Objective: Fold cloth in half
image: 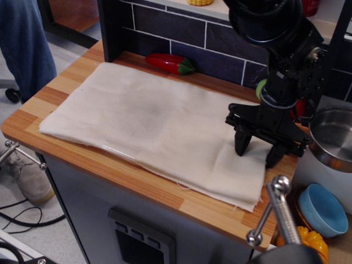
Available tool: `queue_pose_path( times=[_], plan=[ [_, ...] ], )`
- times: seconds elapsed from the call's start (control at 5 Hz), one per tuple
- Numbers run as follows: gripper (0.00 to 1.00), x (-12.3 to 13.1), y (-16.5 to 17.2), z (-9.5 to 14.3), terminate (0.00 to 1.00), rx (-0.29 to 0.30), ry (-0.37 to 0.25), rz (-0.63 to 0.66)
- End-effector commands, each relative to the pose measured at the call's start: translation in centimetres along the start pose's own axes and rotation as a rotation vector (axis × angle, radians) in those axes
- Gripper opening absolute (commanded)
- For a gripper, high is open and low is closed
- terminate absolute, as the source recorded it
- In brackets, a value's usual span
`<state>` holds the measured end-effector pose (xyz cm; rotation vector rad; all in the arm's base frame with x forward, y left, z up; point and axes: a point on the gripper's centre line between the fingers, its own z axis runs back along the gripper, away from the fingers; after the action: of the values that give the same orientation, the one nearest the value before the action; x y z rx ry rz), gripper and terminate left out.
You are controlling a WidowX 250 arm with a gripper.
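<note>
Cloth [148, 124] lengthwise, left to right

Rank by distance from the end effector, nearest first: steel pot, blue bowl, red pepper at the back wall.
From the end effector, at the cloth's right edge:
1. Steel pot, just to its right, off the counter's right end.
2. Blue bowl, lower right, below counter level.
3. Red pepper, far left along the back wall.
</note>
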<state>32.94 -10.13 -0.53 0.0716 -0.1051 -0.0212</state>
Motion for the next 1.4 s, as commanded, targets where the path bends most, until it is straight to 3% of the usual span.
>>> queue_pose_path(
  times=[0.0, 0.4, 0.6, 1.0, 1.2],
  plan=[
    [0.0, -0.6, 1.0, 0.9, 0.0, -0.019, 0.0, -0.019],
    [0.0, 0.2, 2.5, 6.9, 0.0, -0.157, -0.034, 0.027],
    [0.0, -0.4, 4.8, 10.6, 0.0, -0.245, -0.045, 0.069],
    [0.0, -1.1, 10.5, 13.0, 0.0, -0.309, -0.028, 0.058],
    [0.0, -0.9, 14.4, 12.5, 0.0, -0.279, -0.045, 0.077]
  ],
)
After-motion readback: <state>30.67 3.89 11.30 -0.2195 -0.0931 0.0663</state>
